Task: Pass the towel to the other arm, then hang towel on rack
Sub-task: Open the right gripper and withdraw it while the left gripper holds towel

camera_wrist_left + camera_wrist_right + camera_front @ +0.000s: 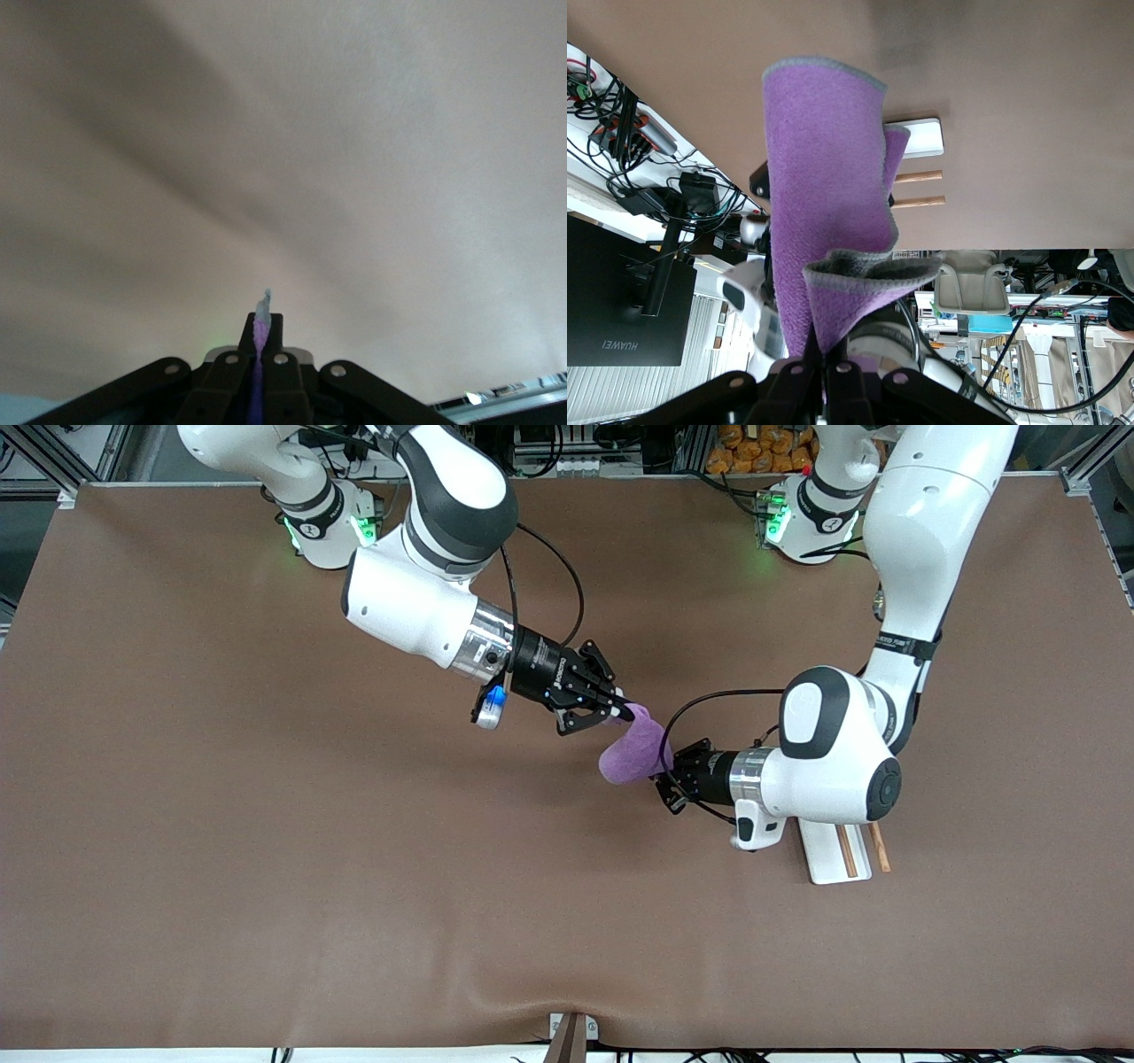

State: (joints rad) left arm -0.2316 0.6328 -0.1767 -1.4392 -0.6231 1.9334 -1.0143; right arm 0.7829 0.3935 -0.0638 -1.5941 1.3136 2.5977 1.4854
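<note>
The purple towel (633, 748) is being held in the air above the table (266, 868), pinched at one end by the right gripper (620, 710) and at the other by the left gripper (666, 772). The clamped cloth edge (261, 332) is being shown in both wrist views. The rack (837, 855) is partly hidden under the left arm.

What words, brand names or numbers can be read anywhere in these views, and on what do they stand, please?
"HUAWEI": on the dark monitor seen in the right wrist view.
White print on the right gripper and on the black band of the left arm: too small to read.
Nothing readable on the towel or the rack.
</note>
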